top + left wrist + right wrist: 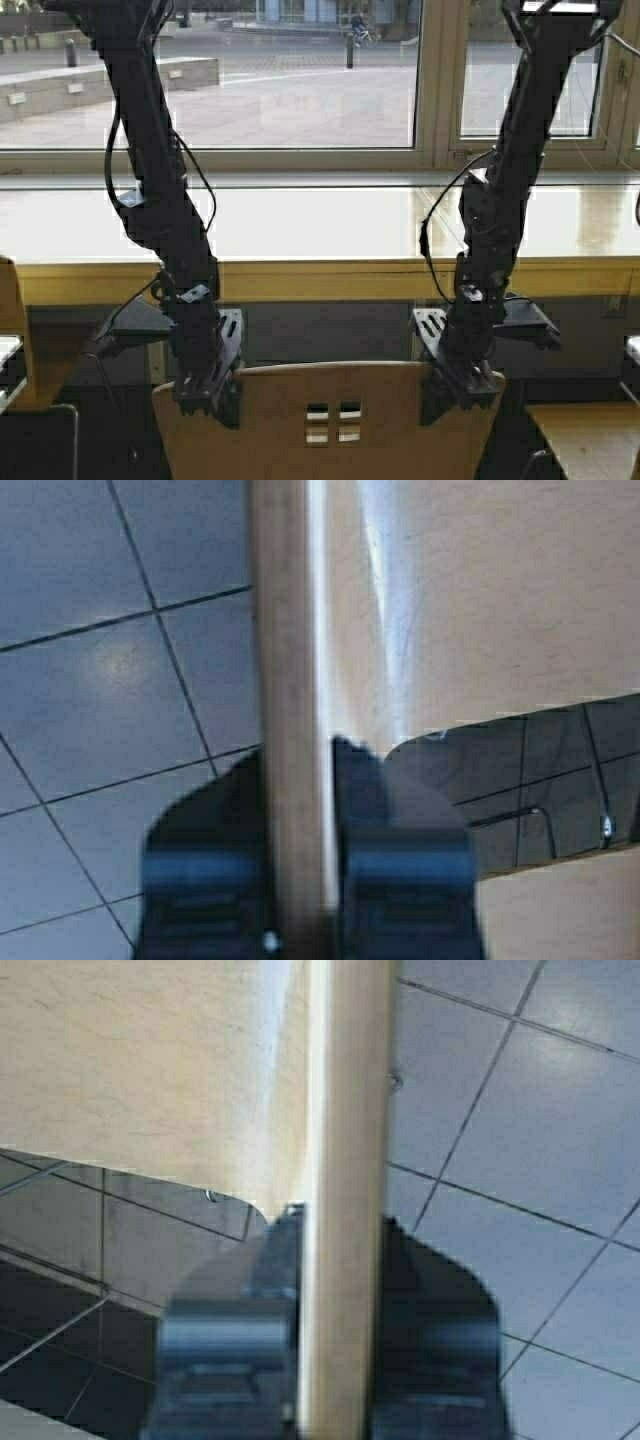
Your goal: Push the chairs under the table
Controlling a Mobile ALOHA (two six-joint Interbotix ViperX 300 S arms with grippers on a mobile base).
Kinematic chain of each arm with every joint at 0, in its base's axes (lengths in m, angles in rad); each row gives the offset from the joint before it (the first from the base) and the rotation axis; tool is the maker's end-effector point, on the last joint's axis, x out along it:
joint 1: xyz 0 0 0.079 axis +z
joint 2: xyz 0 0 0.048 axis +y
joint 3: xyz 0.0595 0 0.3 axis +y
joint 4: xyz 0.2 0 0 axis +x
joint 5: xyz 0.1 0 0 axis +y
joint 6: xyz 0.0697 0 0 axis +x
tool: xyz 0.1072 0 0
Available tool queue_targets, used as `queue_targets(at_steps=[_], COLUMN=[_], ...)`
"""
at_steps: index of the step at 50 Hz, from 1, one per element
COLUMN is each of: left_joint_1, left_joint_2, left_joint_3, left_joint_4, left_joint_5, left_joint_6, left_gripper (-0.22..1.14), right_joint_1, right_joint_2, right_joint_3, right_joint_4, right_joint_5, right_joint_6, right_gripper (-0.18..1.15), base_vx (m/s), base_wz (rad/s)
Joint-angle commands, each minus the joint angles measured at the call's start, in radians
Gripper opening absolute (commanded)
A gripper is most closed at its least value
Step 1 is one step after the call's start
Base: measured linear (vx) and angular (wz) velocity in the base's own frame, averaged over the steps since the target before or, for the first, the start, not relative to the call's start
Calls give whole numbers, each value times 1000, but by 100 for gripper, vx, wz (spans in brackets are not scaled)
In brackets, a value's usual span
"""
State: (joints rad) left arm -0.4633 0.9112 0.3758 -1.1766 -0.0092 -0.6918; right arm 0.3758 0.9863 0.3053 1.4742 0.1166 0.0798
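A light plywood chair (330, 420) fills the bottom centre of the high view, its backrest top edge running left to right. The bench (320, 225) stretches across the middle of the frame, straight ahead of the chair, so the push goes forward, across that edge. The left gripper (207, 392) clamps the backrest's left corner and the right gripper (462, 385) its right corner. Each wrist view shows the wooden edge pinched between dark fingers (385, 865), over tiled floor (520, 1160). Both arms sit equally near.
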Motion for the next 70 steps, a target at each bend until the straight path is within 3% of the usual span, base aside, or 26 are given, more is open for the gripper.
queue_targets(at_steps=[1, 70], left_joint_1=[32, 32], left_joint_2=[-29, -98], left_joint_3=[-20, 29], left_joint_4=[9, 17], left_joint_5=[-9, -11], left_joint_6=[40, 51], left_gripper=[3, 3], right_joint_1=[5, 17], right_joint_2=[-2, -32], right_joint_3=[-21, 34], right_joint_4=[-37, -160], right_joint_5=[6, 55], right_joint_6=[-35, -35], right_gripper=[5, 5], base_vx=[12, 20], base_wz=[-2, 2])
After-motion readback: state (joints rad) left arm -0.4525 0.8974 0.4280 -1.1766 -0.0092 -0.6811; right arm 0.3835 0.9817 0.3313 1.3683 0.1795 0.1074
